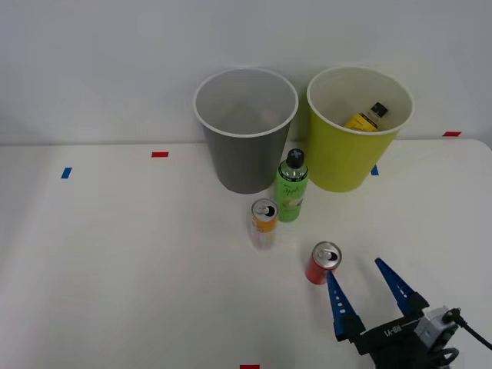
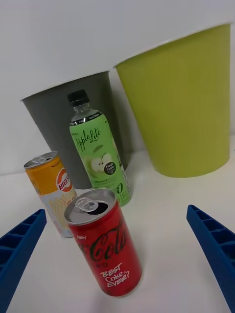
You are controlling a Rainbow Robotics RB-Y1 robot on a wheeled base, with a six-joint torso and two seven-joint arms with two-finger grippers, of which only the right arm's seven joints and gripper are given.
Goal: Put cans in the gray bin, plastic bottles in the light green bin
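We see the right gripper (image 1: 360, 275) spread wide, holding nothing, just in front and to the right of the upright red can (image 1: 323, 263) on the table (image 1: 115, 254). The yellow bottle (image 1: 367, 118) lies in the green bin (image 1: 355, 154) (the gray bin (image 1: 244, 146) stands beside it).

Red can (image 1: 323, 263), orange-white can (image 1: 264, 222) and green bottle (image 1: 292, 187) stand before the gray bin (image 1: 244, 131); the yellow bottle (image 1: 367, 118) lies inside the light green bin (image 1: 355, 131).

Place: a robot test lab, where I work.
Surface: a plain white table (image 1: 115, 254) against a bare white wall (image 1: 92, 61).
Markers: small red (image 1: 160, 154) and blue (image 1: 66, 173) tape marks along my tabletop.
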